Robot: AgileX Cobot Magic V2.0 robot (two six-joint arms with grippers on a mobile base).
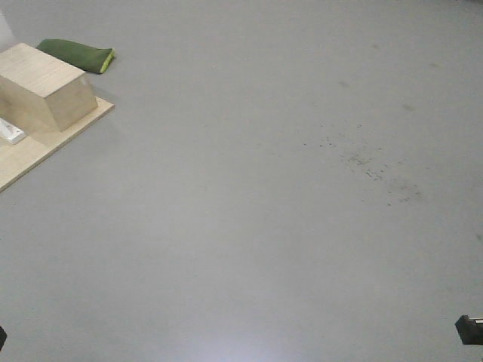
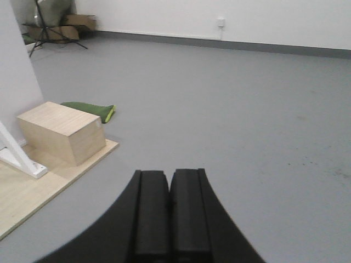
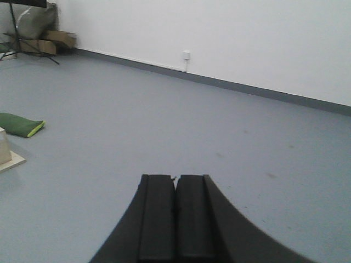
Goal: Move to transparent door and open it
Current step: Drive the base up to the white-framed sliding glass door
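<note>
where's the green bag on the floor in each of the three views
Exterior front-facing: the green bag lies at the top left, just behind the wooden box.
Left wrist-mounted: the green bag is left of middle, just beyond the wooden box.
Right wrist-mounted: the green bag is at the left edge, mid-height.
Shared landmark: the wooden box, only a sliver in the right wrist view.

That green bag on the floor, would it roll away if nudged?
Probably not: the green bag lies flat and slumped, so it would likely slide or bunch up. It looks soft, so lifted it would probably sag.
</note>
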